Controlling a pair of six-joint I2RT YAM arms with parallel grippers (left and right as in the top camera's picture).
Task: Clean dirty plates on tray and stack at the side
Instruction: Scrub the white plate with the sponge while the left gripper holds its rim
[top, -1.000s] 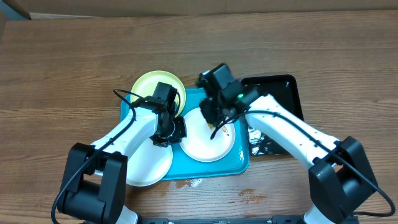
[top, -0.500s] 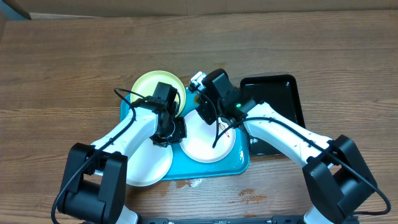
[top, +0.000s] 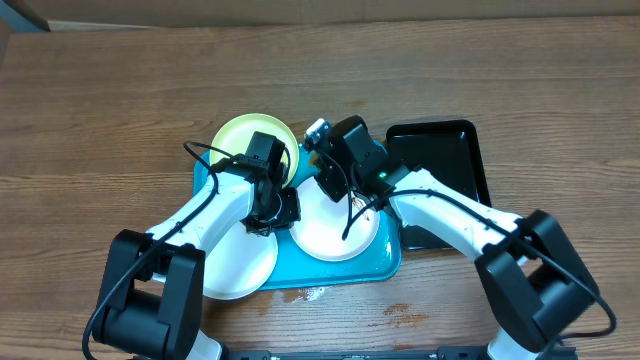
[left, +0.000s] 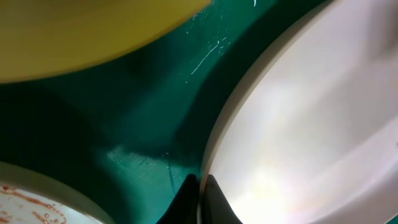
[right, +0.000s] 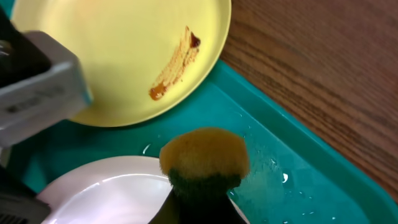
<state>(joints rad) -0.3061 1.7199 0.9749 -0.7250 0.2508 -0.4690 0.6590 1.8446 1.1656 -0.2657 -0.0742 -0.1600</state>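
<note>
My right claw (right: 200, 198) grips a yellow, green-backed sponge (right: 205, 155) just above the turquoise rectangular plastic tray (right: 298, 180). My left claw (left: 199, 194) pinches the rim of the round white plate (left: 298, 124).

Brown wood-grain table (top: 100, 110), evenly lit; tan strip (top: 350, 8) behind.

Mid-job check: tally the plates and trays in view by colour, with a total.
White plates: 2
Yellow-green plate: 1
Turquoise tray: 1
Black tray: 1
Total: 5
</note>
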